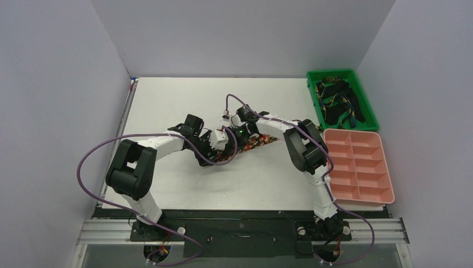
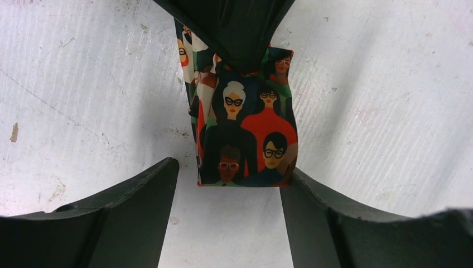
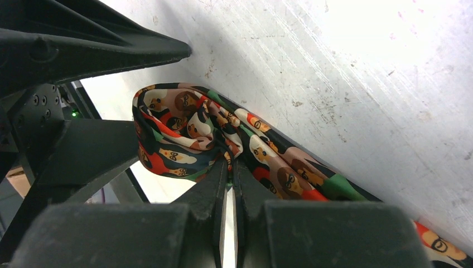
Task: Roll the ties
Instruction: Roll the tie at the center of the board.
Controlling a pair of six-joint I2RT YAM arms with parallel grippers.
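Seen from above, the two arms meet over the middle of the table (image 1: 167, 106), and their wrists cover most of the printed tie (image 1: 254, 145). Only a short stretch of it shows, lying flat just right of the wrists and slanting from near-left to far-right. That view does not show which finger touches what.

The wrist views are clearer. The right gripper (image 3: 228, 162) is pinched tight on a bunched fold of the tie, with cloth caught between its nearly closed fingers. From there the tie runs off to the lower right and is cut by the picture's edge.

The left gripper (image 2: 231, 170) stands wide, with one finger (image 2: 139, 190) on each side of the tie's folded end. One finger is clearly apart from the cloth. The other lies against its corner, and I cannot tell whether they touch. The top of the fold is hidden behind the right gripper's dark fingers.

Dark ties (image 1: 337, 100) lie tangled in a green bin (image 1: 329, 72) at the far right corner, too knotted to count. A pink tray (image 1: 362, 199) with compartments sits just on the near side of the bin, along the table's right edge. Both are well apart from the grippers.

Bare table stretches to the far side, to the left and towards the arm bases. Walls close it in on the left, far and right sides.
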